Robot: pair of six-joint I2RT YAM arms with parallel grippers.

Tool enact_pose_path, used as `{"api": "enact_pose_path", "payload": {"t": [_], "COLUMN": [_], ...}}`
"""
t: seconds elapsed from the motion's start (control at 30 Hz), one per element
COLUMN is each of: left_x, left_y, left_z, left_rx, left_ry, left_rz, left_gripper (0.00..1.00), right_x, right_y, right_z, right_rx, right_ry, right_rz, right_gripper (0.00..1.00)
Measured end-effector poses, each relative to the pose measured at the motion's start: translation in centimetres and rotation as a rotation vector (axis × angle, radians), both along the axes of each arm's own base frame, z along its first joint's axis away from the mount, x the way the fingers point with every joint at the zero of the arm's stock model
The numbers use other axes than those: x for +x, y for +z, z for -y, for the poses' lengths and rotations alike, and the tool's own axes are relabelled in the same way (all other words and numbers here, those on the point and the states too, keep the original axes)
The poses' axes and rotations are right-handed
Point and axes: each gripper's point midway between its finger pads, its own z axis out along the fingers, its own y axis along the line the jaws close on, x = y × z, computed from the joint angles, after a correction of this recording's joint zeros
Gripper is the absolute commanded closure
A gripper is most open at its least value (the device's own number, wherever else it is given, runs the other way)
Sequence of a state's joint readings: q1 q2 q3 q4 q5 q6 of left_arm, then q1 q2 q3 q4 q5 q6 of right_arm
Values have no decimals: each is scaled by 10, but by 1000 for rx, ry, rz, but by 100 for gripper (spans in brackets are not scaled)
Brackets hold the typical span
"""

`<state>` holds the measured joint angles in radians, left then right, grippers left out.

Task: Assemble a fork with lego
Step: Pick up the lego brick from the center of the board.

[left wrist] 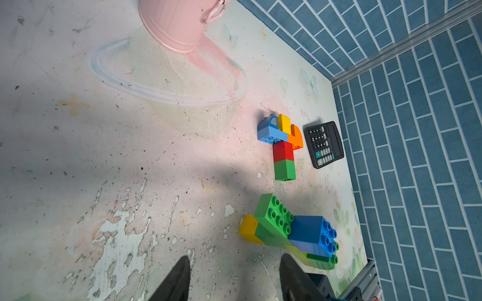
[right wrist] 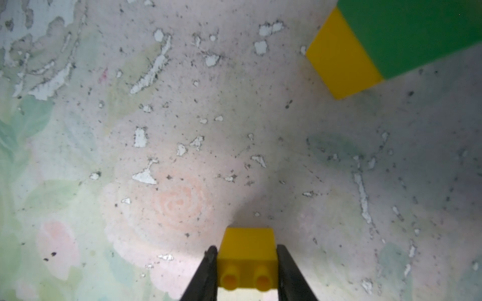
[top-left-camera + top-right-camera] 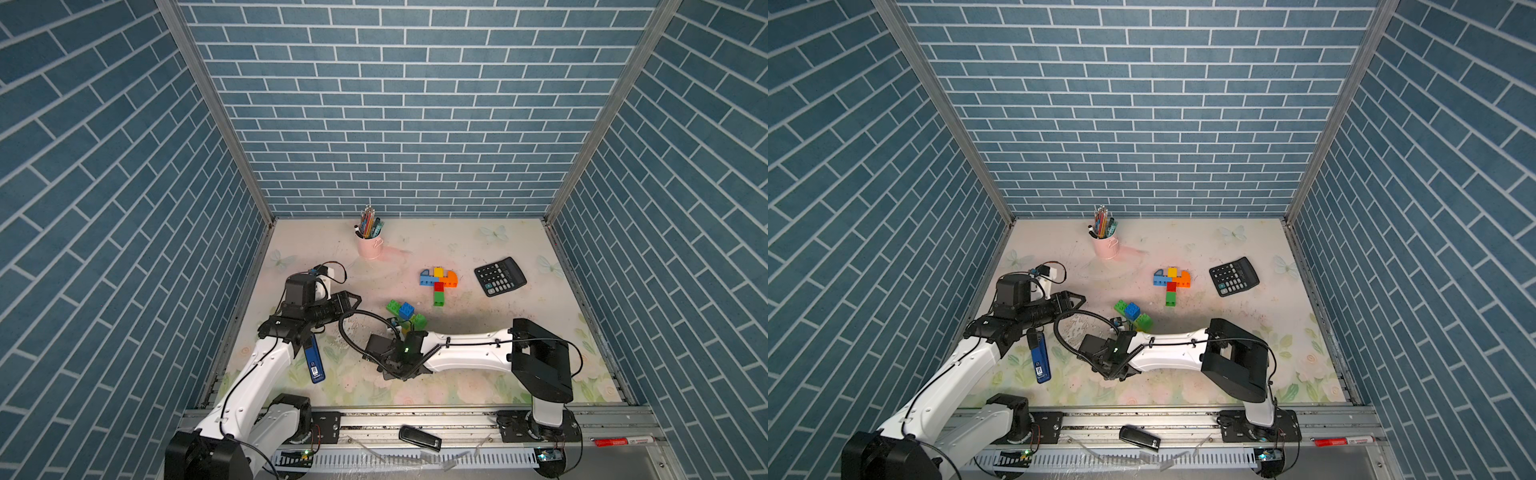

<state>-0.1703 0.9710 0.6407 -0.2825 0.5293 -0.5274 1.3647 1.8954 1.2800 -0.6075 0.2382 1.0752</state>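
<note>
Right arm (image 3: 465,351): we see it stretched level, wrist bent down, nearer us than the black plastic calculator (image 3: 500,276).
Right gripper (image 2: 246,249): clenched on 1 small yellow studded plastic brick (image 2: 247,239).
Left gripper (image 1: 234,258): fingers spread, empty.
Joined multicoloured lego T-shape (image 3: 439,282): just beside the calculator.
Green-blue lego cluster (image 3: 404,311): near the calculator, our side.

Blue brick-pattern walls (image 3: 395,124), worn floral tabletop (image 3: 457,390), metal corner posts (image 3: 219,112)

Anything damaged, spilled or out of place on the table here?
Yes: the floral table covering is flaked to white patches beside the lego cluster, and a pink streak, perhaps a stain, trails from the pink pencil bucket.
</note>
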Motion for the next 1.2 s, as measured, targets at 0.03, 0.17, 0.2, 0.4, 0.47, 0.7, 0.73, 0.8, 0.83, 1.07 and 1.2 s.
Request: {"api": "enact_pose_path", "payload": {"t": [0.03, 0.17, 0.2, 0.4, 0.47, 0.7, 0.73, 0.8, 0.83, 1.07, 1.2], "left_x": [0, 0, 0, 2, 4, 4, 4, 4, 4, 11, 23], "left_y": [0, 0, 0, 6, 8, 8, 8, 8, 7, -8, -14], "left_z": [0, 0, -1, -13, -18, -18, -18, -18, -18, -15, -7], "left_rx": [0, 1, 2, 4, 3, -6, -7, -8, -8, -7, -1], "left_ry": [0, 2, 3, 49, 64, 67, 66, 66, 65, 60, 43], "left_rz": [0, -1, -1, 21, 28, 23, 22, 20, 18, -46, -87], "left_gripper": [43, 44, 44, 44, 44, 43, 43, 43, 42, 41, 41], "right_x": [0, 2, 3, 11, 14, 18, 19, 19, 20, 27, 30], "right_y": [0, 0, 0, -1, -1, -1, -1, 0, 1, 44, 92], "right_z": [0, 2, 1, -14, -17, -24, -24, -25, -25, 5, 19], "right_rx": [-2, -12, -14, 39, 60, 84, 85, 84, 84, 117, 240], "right_ry": [0, 7, 19, 142, 175, 227, 230, 239, 242, 266, 264], "right_rz": [2, 14, 23, 78, 100, 153, 158, 168, 173, 304, 405], "right_gripper": [72, 75, 76, 79, 81, 94, 95, 100, 100, 100, 100]}}
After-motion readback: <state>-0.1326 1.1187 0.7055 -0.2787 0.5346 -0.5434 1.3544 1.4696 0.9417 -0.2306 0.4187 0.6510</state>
